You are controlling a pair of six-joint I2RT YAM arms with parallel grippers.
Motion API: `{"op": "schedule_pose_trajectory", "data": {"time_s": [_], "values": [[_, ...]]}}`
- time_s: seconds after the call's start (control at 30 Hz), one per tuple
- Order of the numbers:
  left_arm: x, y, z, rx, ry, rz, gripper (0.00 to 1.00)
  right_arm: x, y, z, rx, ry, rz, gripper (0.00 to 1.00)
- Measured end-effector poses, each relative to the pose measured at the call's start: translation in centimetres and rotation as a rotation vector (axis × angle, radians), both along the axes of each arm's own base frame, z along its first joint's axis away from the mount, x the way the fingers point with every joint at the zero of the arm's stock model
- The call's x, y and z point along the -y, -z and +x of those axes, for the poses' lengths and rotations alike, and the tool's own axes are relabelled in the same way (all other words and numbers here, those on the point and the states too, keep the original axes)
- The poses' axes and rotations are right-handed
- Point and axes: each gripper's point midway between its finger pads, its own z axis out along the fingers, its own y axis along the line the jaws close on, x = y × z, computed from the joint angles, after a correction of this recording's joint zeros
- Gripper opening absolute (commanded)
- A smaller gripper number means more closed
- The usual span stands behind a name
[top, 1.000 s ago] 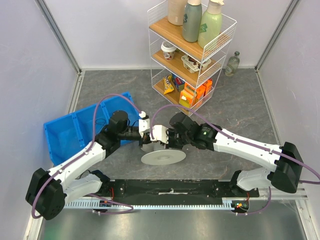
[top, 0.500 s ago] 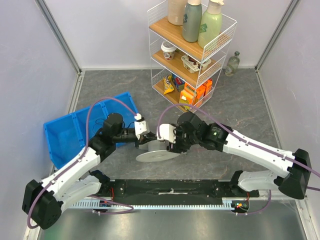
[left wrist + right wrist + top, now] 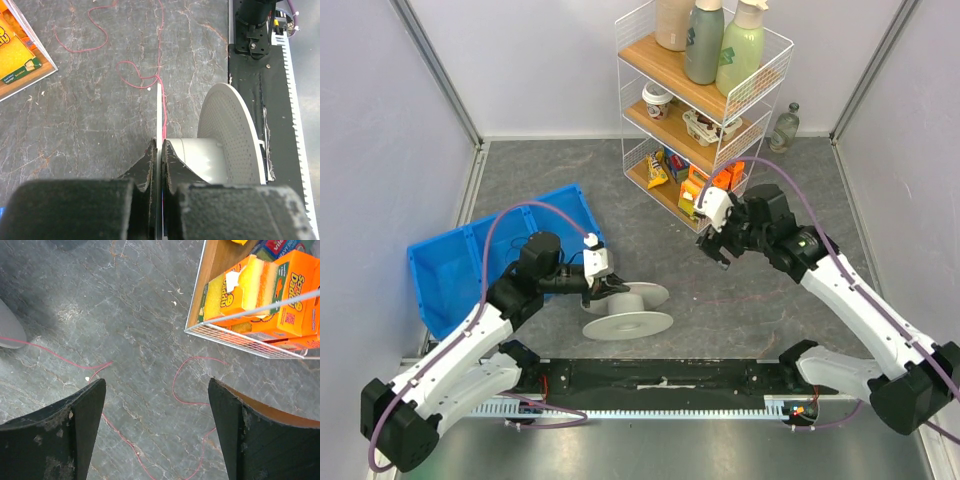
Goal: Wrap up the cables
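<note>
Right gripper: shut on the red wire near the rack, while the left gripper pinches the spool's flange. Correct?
Not quite. The right gripper is open, its fingers spread above the red wire and holding nothing, as the right wrist view shows. The rest holds: the left gripper is shut on the flange of the spool.

Inventory count.
One grey spool [image 3: 628, 312], one red cable [image 3: 159, 60], one blue bin [image 3: 445, 270] at 9 o'clock, one three-shelf wire rack [image 3: 700, 110] at 12 o'clock with three top-shelf bottles [image 3: 704, 45], one glass bottle [image 3: 784, 128] at 1 o'clock.
</note>
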Motion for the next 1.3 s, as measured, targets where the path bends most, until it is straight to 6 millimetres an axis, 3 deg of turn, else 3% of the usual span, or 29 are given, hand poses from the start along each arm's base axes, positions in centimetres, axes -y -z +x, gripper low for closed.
{"op": "schedule_pose_trajectory", "data": {"time_s": [0.2, 0.47, 0.7, 0.83, 0.97, 1.07, 1.3], "values": [[0.1, -1.6, 0.0, -0.016, -0.01, -0.016, 0.02, 1.7, 0.5, -0.3, -0.013, 0.014, 0.044, 0.91], [0.5, -8.2, 0.6, 0.06, -0.022, -0.097, 0.02, 3.3, 1.6, -1.8, 0.004, -0.03, 0.02, 0.8], [0.5, -9.2, 1.0, -0.008, -0.073, -0.115, 0.02, 2.9, 5.2, -4.0, -0.061, -0.199, -0.032, 0.84], [0.8, -10.3, 1.6, -0.057, -0.102, -0.133, 0.02, 3.0, 9.5, -7.2, -0.09, -0.279, -0.013, 0.84], [0.9, -12.3, 1.7, -0.072, -0.119, -0.168, 0.02, 2.9, 12.3, -8.3, -0.105, -0.333, -0.011, 0.84], [1.0, -13.6, 1.7, -0.077, -0.123, -0.195, 0.02, 3.1, 13.7, -8.6, -0.088, -0.369, -0.034, 0.84], [1.3, -13.8, 2.0, -0.125, -0.135, -0.2, 0.02, 2.1, 14.5, -8.3, -0.086, -0.419, -0.005, 0.83]]}}
